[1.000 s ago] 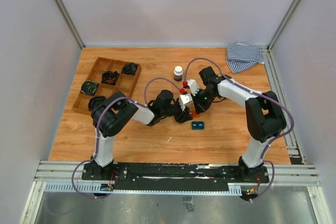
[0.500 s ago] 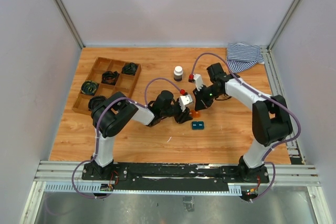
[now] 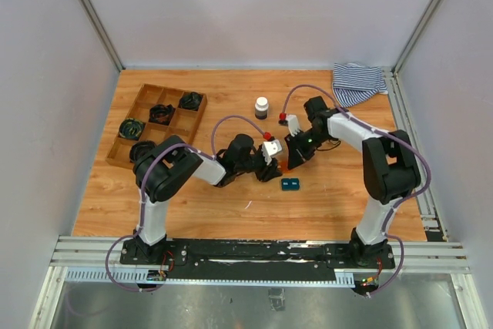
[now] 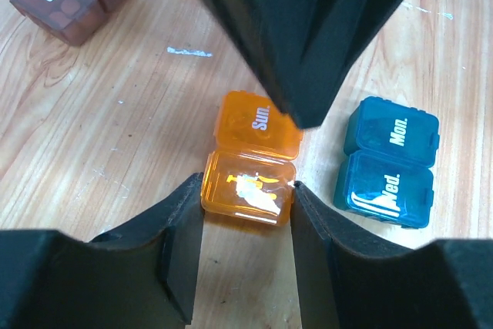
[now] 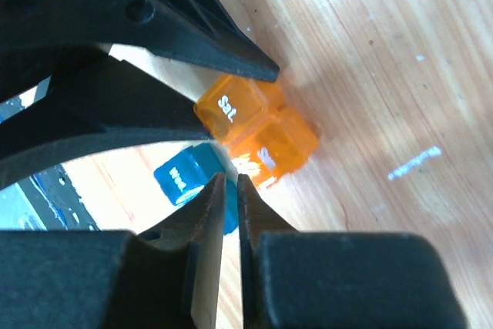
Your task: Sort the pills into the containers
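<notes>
Wooden tabletop (image 3: 192, 206), pale walls (image 3: 254, 13) around it. Left gripper (image 4: 245, 188): about half open, clamped on the open orange case (image 4: 253, 158) mid-table, teal case (image 4: 389, 163) just beside it. Right gripper (image 5: 229, 190): nearly closed, empty, close over the orange case.

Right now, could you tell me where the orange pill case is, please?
The orange pill case lies mid-table in the top view, clamped between the fingers of the left gripper, with the teal case close on its right in the left wrist view.
</notes>
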Action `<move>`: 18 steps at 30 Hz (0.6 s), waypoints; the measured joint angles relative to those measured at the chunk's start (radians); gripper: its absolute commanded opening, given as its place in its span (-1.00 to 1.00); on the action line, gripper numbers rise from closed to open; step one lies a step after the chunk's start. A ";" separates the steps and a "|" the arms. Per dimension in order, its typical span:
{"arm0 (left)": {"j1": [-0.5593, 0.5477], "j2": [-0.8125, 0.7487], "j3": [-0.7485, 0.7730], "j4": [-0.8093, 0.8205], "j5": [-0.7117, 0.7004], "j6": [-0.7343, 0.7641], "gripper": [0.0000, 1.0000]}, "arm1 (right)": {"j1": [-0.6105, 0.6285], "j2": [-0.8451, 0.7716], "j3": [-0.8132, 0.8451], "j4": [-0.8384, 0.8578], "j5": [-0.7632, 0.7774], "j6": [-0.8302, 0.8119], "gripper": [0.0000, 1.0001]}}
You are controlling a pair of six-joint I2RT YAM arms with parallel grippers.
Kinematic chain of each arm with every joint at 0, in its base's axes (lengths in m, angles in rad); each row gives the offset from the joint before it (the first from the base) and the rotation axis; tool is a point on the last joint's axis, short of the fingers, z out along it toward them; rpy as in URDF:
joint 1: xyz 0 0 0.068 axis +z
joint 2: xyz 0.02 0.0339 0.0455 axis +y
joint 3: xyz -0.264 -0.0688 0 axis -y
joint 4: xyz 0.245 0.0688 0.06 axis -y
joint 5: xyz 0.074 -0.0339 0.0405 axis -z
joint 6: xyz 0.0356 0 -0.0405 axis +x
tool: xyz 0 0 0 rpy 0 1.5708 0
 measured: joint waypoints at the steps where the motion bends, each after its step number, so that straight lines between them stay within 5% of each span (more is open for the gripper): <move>1: 0.000 -0.002 -0.001 0.000 -0.003 -0.001 -0.24 | -0.010 -0.018 -0.010 0.000 -0.015 -0.005 -0.65; 3: -0.001 -0.008 -0.008 0.000 -0.008 -0.006 0.09 | -0.036 -0.050 -0.016 -0.002 -0.041 -0.013 -0.57; 6: -0.003 -0.033 -0.034 0.005 -0.025 -0.037 0.94 | -0.079 -0.119 -0.017 -0.002 -0.082 -0.041 -0.43; 14: -0.003 -0.226 -0.137 0.065 -0.080 -0.153 0.98 | -0.105 -0.380 -0.037 -0.002 -0.128 -0.138 0.07; 18: -0.001 -0.414 -0.208 0.072 -0.112 -0.240 0.98 | -0.115 -0.538 -0.073 0.013 -0.119 -0.180 0.53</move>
